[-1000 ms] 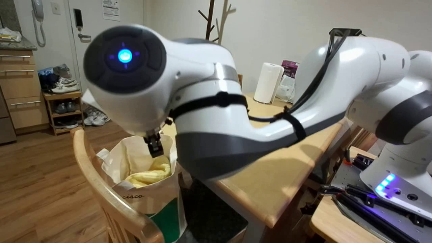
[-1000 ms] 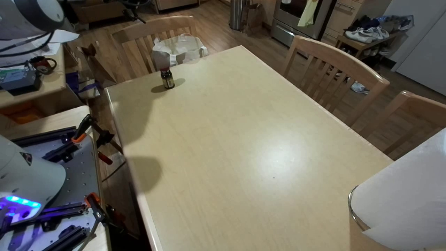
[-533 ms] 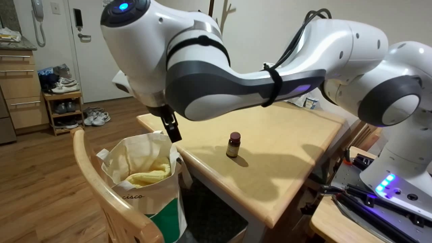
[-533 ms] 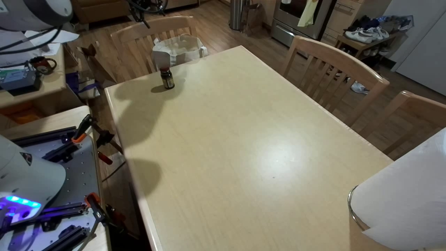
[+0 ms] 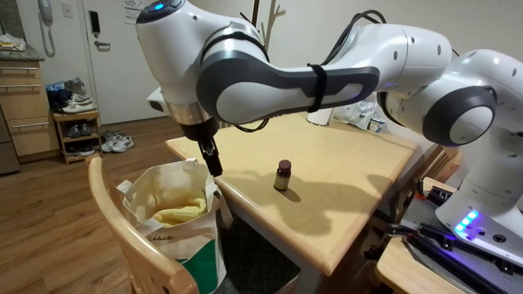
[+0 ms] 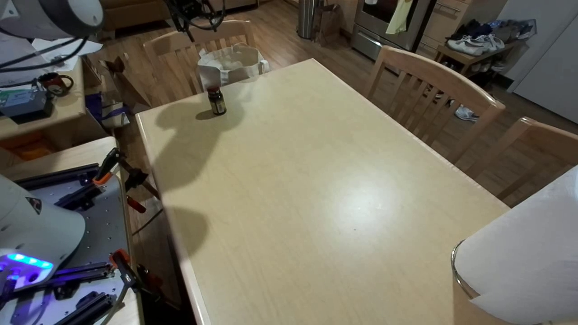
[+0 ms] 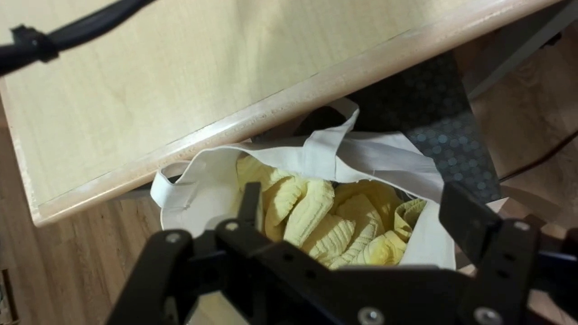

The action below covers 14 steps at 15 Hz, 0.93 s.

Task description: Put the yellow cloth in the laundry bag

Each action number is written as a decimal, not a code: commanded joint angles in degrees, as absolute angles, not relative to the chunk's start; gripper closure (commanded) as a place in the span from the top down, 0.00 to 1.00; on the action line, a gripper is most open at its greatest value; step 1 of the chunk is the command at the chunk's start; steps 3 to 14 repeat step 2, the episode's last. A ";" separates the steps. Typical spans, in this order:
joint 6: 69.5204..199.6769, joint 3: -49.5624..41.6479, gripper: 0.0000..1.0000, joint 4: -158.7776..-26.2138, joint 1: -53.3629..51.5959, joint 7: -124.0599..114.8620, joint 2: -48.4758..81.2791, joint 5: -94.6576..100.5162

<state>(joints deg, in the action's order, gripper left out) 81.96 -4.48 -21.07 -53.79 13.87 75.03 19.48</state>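
The yellow cloth [image 5: 179, 213] lies crumpled inside the cream laundry bag [image 5: 186, 241] in an exterior view. It also fills the bag's mouth in the wrist view, where the cloth [image 7: 325, 225] shows its ribbed folds and the white bag [image 7: 289, 158] surrounds it. In an exterior view the bag [image 6: 232, 65] shows past the table edge, and no cloth is clearly seen in it. My gripper [image 5: 214, 165] is above the bag's rim near the table corner, apart from cloth and bag. In the wrist view my gripper [image 7: 354, 203] has its fingers wide apart with nothing between them.
The wooden table [image 5: 253, 147] borders the bag, with a dark bottle [image 5: 282, 175] on it. A wooden chair back [image 5: 135, 237] stands beside the bag. A paper towel roll [image 6: 524, 253] stands at the table's far end from the bag.
The arm has drawn back from over the bag toward the table, uncovering the bottle. The gripper tilts differently now. The cloth stays still in the bag.
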 commanded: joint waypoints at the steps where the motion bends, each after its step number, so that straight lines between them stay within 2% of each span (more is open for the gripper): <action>1: 82.49 -5.01 1.00 -22.38 -53.98 13.78 74.29 18.91; 14: 82.49 -4.99 1.00 -22.38 -53.99 13.78 74.29 18.90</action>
